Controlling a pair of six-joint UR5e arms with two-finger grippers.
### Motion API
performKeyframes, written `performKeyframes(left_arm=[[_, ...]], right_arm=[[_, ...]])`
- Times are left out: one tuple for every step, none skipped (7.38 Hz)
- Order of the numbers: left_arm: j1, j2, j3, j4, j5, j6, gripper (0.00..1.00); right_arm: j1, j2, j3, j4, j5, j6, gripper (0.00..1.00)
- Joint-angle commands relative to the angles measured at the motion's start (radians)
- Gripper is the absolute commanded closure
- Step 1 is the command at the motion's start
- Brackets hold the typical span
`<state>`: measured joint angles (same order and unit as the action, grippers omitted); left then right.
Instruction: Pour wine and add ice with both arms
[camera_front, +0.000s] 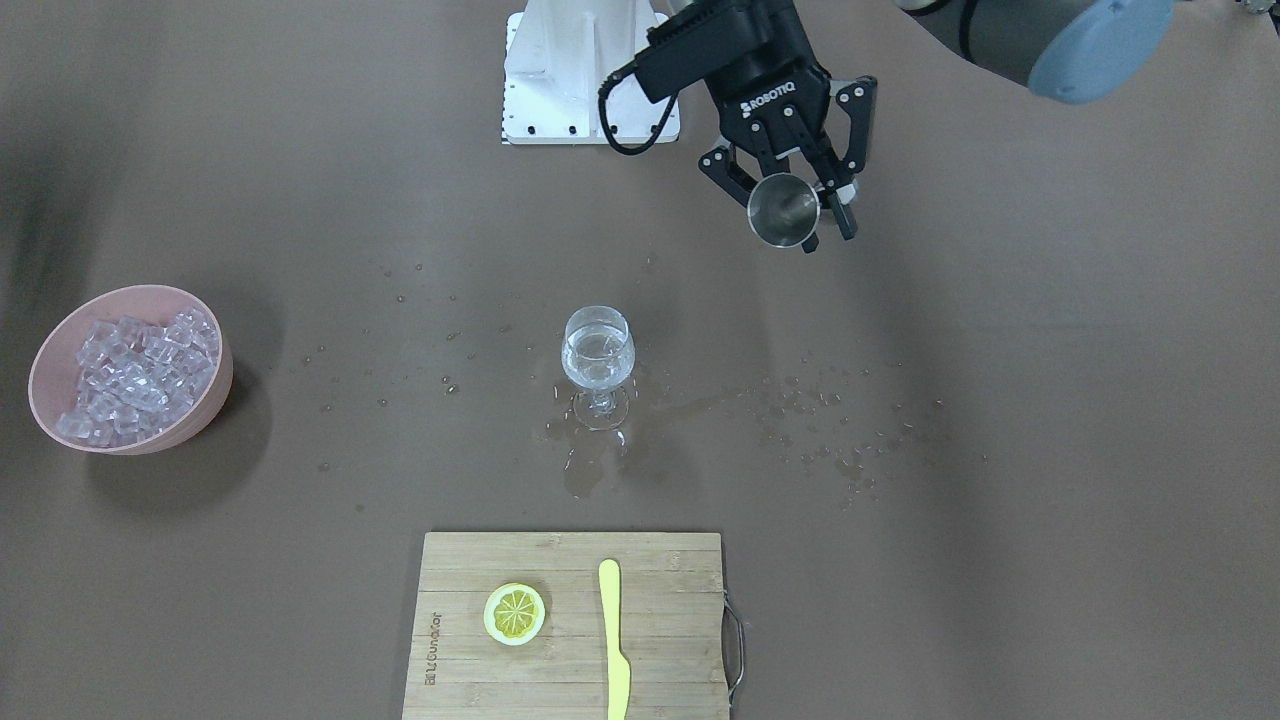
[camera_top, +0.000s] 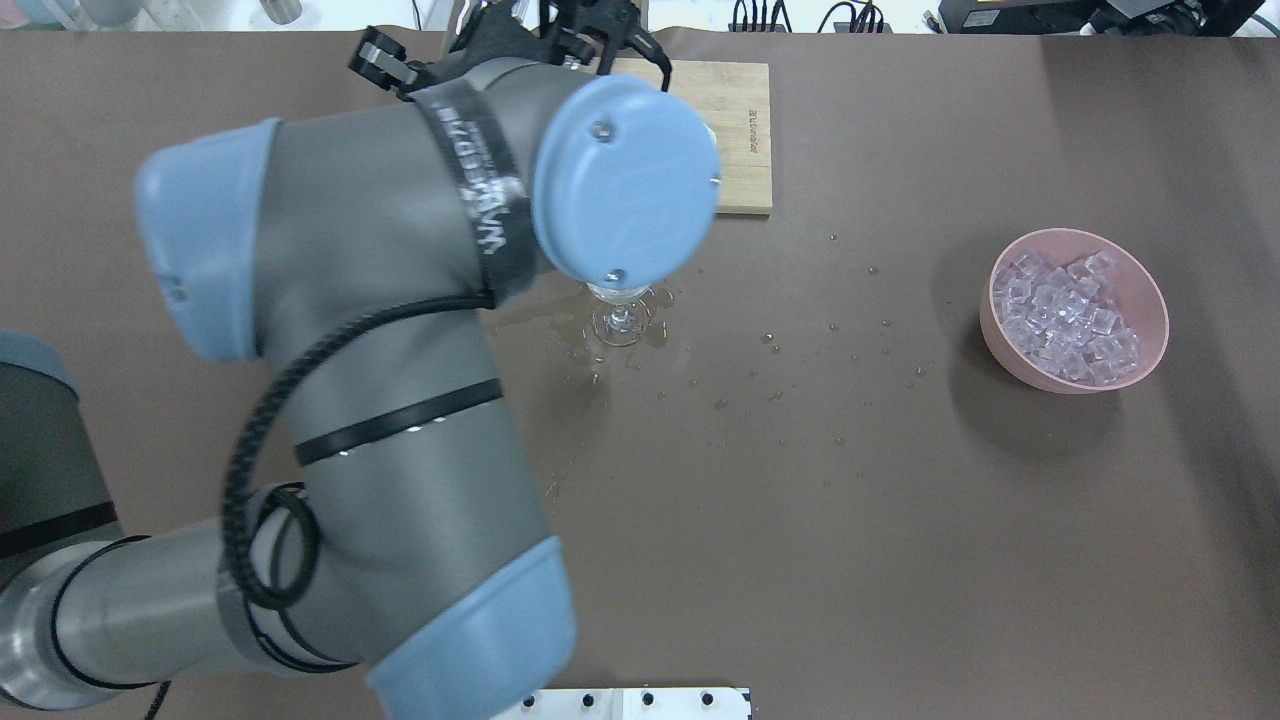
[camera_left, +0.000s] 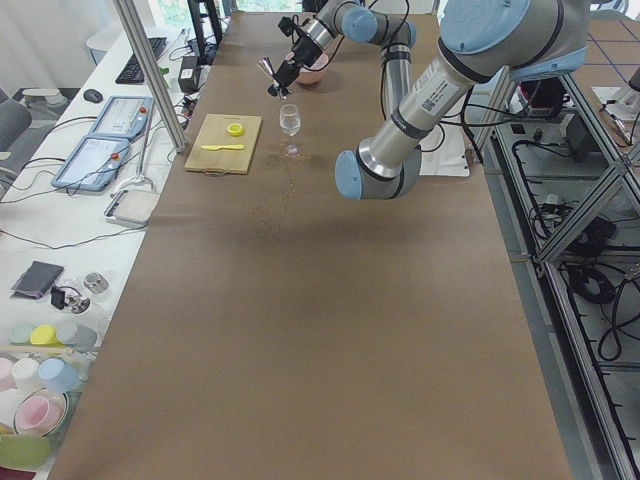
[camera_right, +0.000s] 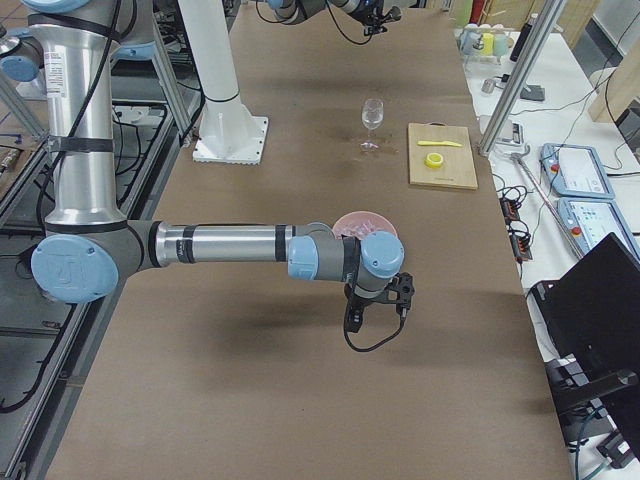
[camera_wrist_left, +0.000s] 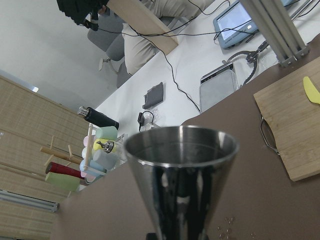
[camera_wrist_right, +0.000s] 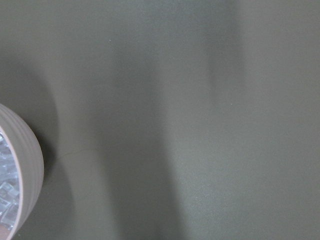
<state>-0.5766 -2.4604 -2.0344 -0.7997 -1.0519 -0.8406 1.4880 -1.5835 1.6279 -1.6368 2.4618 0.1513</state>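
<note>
Finds the jaws of the left arm (camera_top: 400, 420) clamped on the steel jigger (camera_front: 784, 210) at 2 o'clock of the glass (camera_front: 598, 340) of wine (camera_front: 597, 368), those of the right arm (camera_right: 220, 243) wide open by the bowl (camera_front: 120, 292) at 9 o'clock, judges its ice (camera_front: 135, 365) light, slippery, best pinched across flat faces.

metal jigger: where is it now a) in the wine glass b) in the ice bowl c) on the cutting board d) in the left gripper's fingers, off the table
d: the left gripper is shut on the metal jigger, above the table.
</note>
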Motion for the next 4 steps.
performKeyframes(left_arm=[[-0.025,0.207,-0.093,-0.224,-0.008,-0.073,1.00],[-0.026,0.298,-0.099,-0.348,-0.007,-0.101,1.00],[-0.029,0.372,-0.105,-0.449,-0.003,-0.147,1.00],[-0.029,0.430,-0.107,-0.540,0.000,-0.156,1.00]], right_arm=[[0.000,0.002,0.016,0.002,-0.001,0.004,0.00],[0.000,0.008,0.020,0.000,-0.001,0.004,0.00],[0.000,0.008,0.024,0.002,-0.001,0.004,0.00],[0.000,0.008,0.030,0.000,-0.003,0.004,0.00]])
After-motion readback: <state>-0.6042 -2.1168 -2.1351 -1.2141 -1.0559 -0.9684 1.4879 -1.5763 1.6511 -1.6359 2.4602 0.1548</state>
